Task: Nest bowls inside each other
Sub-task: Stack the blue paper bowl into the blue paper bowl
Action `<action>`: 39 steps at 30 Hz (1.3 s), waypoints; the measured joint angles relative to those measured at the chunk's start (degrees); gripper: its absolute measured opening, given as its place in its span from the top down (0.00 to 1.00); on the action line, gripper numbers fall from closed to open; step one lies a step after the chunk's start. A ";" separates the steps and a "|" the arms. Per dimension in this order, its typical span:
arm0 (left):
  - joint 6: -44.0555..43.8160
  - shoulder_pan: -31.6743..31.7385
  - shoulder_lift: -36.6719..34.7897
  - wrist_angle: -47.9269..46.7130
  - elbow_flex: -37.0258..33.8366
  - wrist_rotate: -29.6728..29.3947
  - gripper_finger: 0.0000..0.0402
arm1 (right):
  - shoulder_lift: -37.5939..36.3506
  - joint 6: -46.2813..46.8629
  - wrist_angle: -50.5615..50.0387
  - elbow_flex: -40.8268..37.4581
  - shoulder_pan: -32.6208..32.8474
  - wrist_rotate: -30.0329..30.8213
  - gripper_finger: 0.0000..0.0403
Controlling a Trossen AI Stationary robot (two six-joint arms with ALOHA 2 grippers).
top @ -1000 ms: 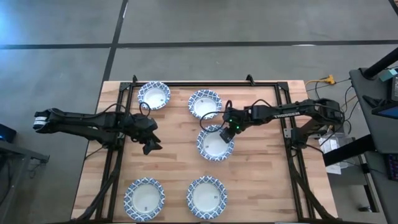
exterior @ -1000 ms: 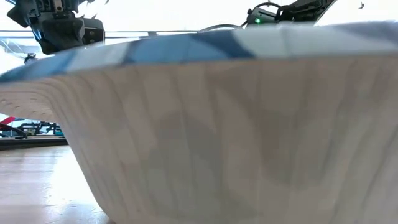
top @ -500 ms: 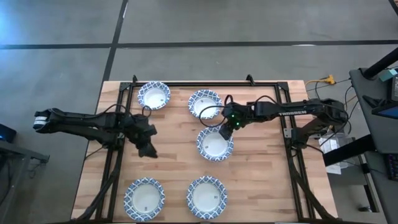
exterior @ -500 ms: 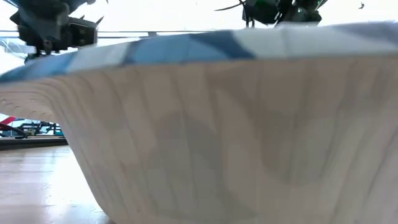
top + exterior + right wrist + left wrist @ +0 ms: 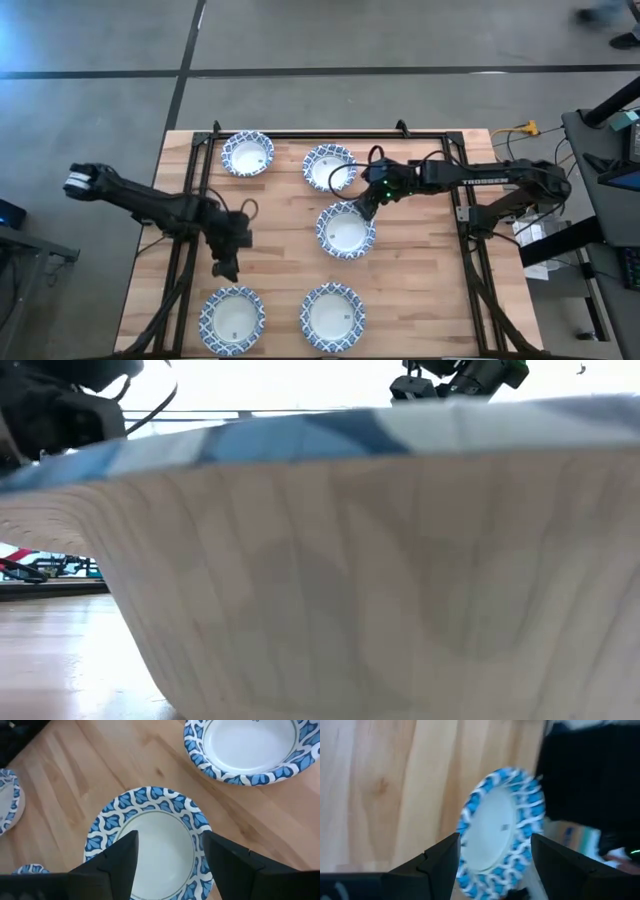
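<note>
Five bowls [image 5: 346,231] on the table [image 5: 420,300]; right gripper [image 5: 362,207] at center, left gripper [image 5: 227,268] lower left — both spread, empty.

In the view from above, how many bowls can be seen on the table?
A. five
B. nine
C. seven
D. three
A: the high view shows two bowls at the far edge, one bowl in the middle beside the right hand, and two at the near edge, five in all.
</note>
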 joint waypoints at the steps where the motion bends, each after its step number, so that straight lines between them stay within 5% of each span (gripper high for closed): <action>1: 0.56 -1.01 1.52 0.01 0.00 -1.18 0.44 | -0.08 0.00 0.12 0.00 0.00 0.02 0.47; 11: 1.92 -6.48 14.08 2.23 -0.03 -5.56 0.44 | -0.47 0.66 0.01 -0.02 0.00 -0.02 0.47; 20: 1.53 -7.17 19.97 9.61 -0.14 1.45 0.46 | -0.80 1.07 -0.06 -0.02 1.18 -0.26 0.47; 24: 1.55 -7.17 21.49 11.41 -0.33 3.34 0.58 | -0.80 1.38 -0.08 -0.04 2.16 -0.28 0.47; 32: 1.96 -7.19 24.80 14.30 -0.55 5.73 0.97 | -0.82 2.21 -1.37 -0.04 4.09 -0.28 0.47; 39: 1.87 -7.19 24.17 13.91 -0.63 9.14 0.99 | -0.82 2.21 -4.26 -0.07 5.41 -0.28 0.47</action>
